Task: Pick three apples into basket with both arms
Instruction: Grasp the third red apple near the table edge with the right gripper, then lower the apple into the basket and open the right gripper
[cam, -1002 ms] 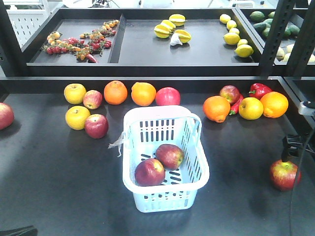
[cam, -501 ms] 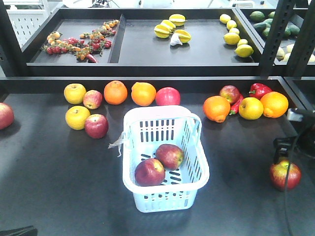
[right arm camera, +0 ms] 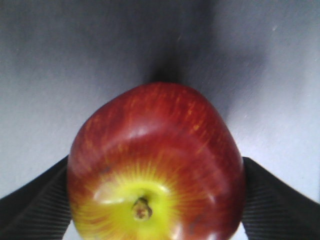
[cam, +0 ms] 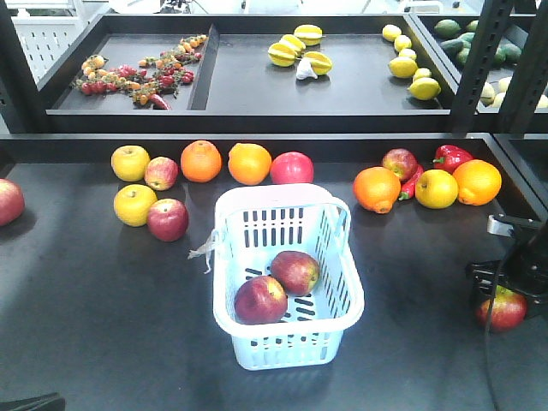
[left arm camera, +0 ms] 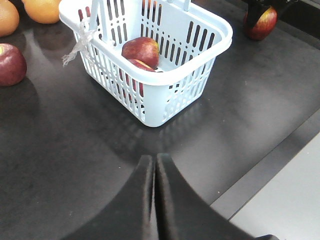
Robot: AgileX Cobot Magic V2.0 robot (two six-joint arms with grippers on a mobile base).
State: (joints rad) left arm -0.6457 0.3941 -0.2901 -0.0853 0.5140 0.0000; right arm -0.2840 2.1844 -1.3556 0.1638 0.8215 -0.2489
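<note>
Apple [right arm camera: 155, 165] dark red, yellow-green stem end.

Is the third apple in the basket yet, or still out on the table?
Out. The third apple sits on the table right of the basket, between the right gripper jaws. Two apples lie inside.

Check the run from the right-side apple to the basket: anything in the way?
Nothing visible. Bare dark table lies between the third apple, flanked by the right gripper's jaws, and the basket. Two apples leave room inside.
</note>
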